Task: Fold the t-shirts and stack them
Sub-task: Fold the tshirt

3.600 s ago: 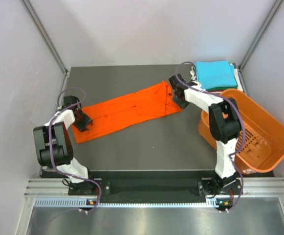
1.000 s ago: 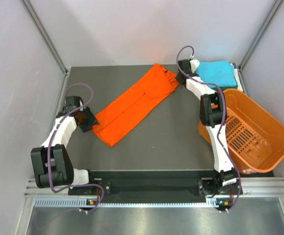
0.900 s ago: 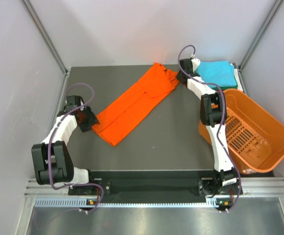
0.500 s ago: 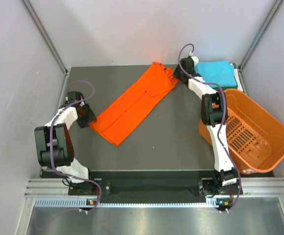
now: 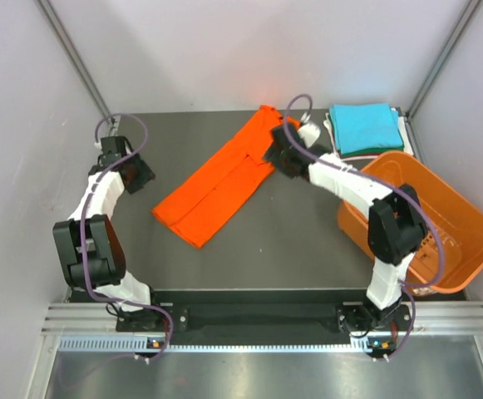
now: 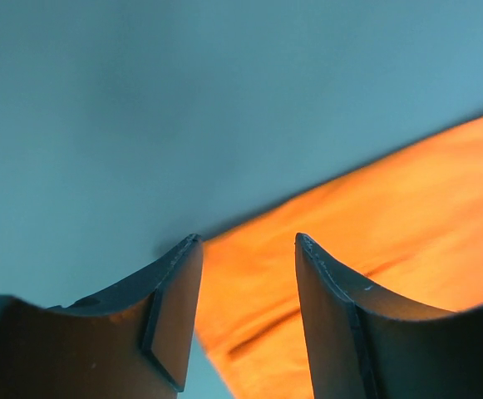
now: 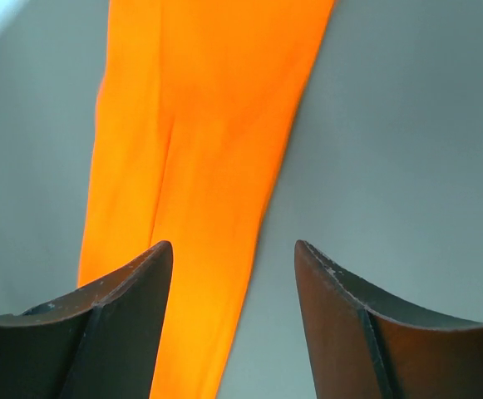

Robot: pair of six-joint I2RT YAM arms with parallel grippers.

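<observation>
The orange t-shirt (image 5: 222, 178) lies as a long folded strip running diagonally on the dark table, from back centre to front left. It shows in the left wrist view (image 6: 374, 249) and the right wrist view (image 7: 199, 150). My left gripper (image 5: 138, 172) is open and empty, left of the strip's near end. My right gripper (image 5: 275, 155) is open and empty above the strip's far end. The turquoise t-shirt (image 5: 364, 126) lies folded square at the back right on white and dark shirts.
A rigid orange slotted basket (image 5: 424, 218) stands tilted at the table's right edge. Metal frame posts and pale walls enclose the table (image 5: 291, 241).
Both grippers have let go of the orange t-shirt. The left gripper has moved back and up, away from the strip. The right arm has swung left, over the strip's far end.
</observation>
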